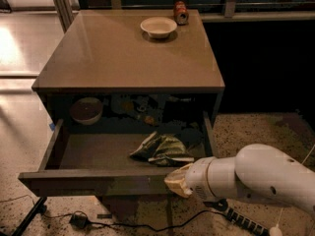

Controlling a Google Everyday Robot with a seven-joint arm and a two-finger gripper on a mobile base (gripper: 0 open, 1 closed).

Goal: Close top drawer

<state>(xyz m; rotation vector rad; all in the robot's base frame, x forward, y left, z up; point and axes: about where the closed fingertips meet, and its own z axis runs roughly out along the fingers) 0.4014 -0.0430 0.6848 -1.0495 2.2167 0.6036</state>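
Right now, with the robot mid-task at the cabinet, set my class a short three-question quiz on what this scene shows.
1. Fill the gap: on the cabinet top, next to the white bowl, stands a ____.
2. True or false: the top drawer is pushed fully shut.
3. Where is the hand?
A. resting on the cabinet top
B. low at the drawer's front, toward its right end in the picture
C. down inside the drawer

Key:
1. can
2. False: it stands pulled well out.
3. B
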